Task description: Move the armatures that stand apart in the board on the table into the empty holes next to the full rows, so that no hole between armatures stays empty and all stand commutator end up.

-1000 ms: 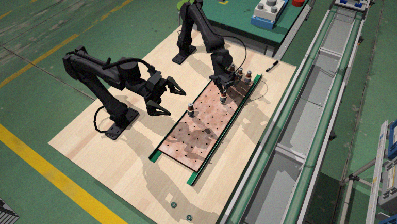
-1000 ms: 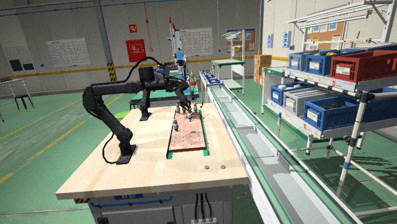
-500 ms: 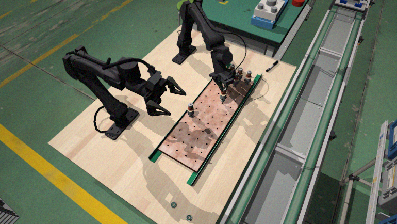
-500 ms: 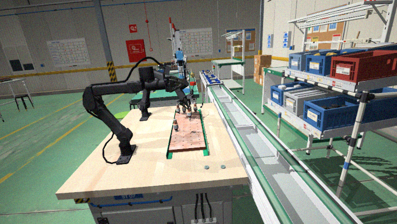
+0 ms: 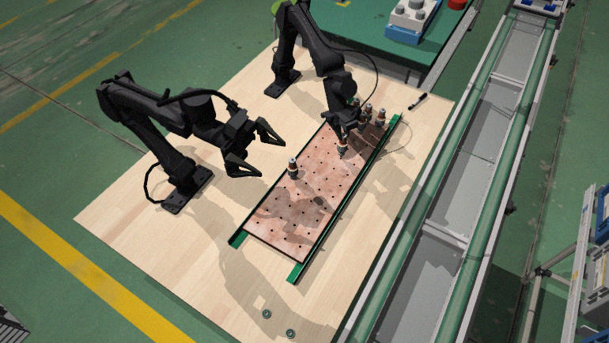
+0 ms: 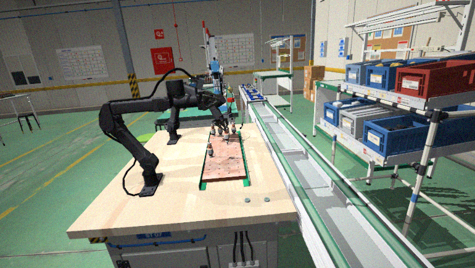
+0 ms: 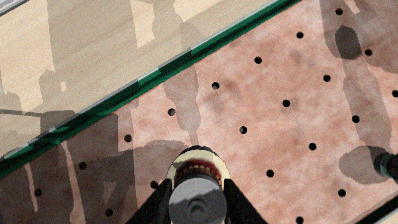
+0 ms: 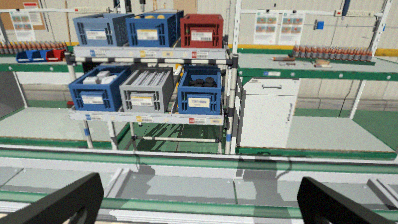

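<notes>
- Hall: green floor, grey walls; wooden table top (image 5: pixel 179 251) (image 6: pixel 185 209) beside a roller conveyor (image 5: pixel 482 187) (image 6: pixel 299 156).
- Right gripper (image 5: pixel 273 160) (image 6: pixel 223 111) (image 8: pixel 200 182): open wide, nothing held; its fingers overlap the other arm in the exterior view.
- Board (image 5: pixel 315 187) (image 6: pixel 224 163) (image 7: pixel 280 150): lone armature (image 5: pixel 292 167) (image 6: pixel 210 149) (image 7: pixel 390 166) upright at one long edge, cut off in the left wrist view.
- Left gripper (image 5: pixel 342 137) (image 6: pixel 226 129) (image 7: pixel 198 187): closed on the held armature (image 5: pixel 341 147) (image 6: pixel 226 135) (image 7: pixel 198 202), upright over the board; whether its shaft enters a hole cannot be told.
- Far end: clustered armatures (image 5: pixel 381 117) (image 6: pixel 233 128), partly hidden by the left arm; exact count unclear.
- Rack (image 6: pixel 424 159) (image 8: pixel 232 100): lower blue crate (image 6: pixel 375 138) (image 8: pixel 200 103) holds dark parts; grey crate (image 6: pixel 347 125) (image 8: pixel 142 101), pale ribbed pieces; red crate (image 6: pixel 410 84) (image 8: pixel 201 37), contents hidden.

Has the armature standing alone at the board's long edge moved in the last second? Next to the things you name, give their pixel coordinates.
No, the lone armature (image 5: pixel 292 168) (image 6: pixel 210 149) (image 7: pixel 392 165) shows no shift either way against the board (image 5: pixel 313 175) (image 6: pixel 223 168) (image 7: pixel 260 92).
</notes>
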`<state>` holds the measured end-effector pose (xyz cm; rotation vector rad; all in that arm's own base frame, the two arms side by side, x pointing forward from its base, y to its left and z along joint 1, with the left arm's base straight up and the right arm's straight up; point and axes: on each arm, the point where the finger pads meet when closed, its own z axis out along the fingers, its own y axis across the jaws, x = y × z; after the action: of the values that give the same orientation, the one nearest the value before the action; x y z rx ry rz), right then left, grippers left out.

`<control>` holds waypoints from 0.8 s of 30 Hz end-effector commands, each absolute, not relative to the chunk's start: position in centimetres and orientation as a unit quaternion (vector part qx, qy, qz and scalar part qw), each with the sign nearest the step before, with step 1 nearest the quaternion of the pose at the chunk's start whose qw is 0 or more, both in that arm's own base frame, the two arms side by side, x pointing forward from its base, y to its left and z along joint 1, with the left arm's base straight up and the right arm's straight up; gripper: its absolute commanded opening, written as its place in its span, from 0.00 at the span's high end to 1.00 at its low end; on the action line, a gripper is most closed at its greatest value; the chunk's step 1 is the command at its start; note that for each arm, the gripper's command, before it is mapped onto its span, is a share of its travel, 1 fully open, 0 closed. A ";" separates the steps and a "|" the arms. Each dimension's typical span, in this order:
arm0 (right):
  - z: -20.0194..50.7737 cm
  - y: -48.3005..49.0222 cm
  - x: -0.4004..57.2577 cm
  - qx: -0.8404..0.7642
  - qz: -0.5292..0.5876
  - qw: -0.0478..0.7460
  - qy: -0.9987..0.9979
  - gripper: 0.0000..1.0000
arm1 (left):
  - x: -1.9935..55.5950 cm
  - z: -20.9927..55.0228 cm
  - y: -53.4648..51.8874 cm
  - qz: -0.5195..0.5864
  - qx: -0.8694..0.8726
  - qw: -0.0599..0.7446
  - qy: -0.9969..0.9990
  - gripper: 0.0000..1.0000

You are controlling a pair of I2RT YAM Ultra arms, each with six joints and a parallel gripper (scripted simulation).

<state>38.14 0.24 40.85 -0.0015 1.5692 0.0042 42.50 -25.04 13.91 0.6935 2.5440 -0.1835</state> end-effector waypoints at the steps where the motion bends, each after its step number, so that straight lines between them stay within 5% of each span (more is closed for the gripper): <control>1: 43.3 0.0 37.3 0.007 0.002 0.725 0.688 0.00 | 44.2 18.1 -25.8 -0.079 0.249 0.309 0.915 0.74; 24: 43.3 0.0 37.3 0.007 0.002 0.725 0.688 0.00 | 44.2 18.1 -25.8 -0.079 0.249 0.309 0.915 0.77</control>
<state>38.14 0.24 40.85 -0.0015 1.5692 0.0042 42.50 -25.04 13.91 0.6935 2.5440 -0.1835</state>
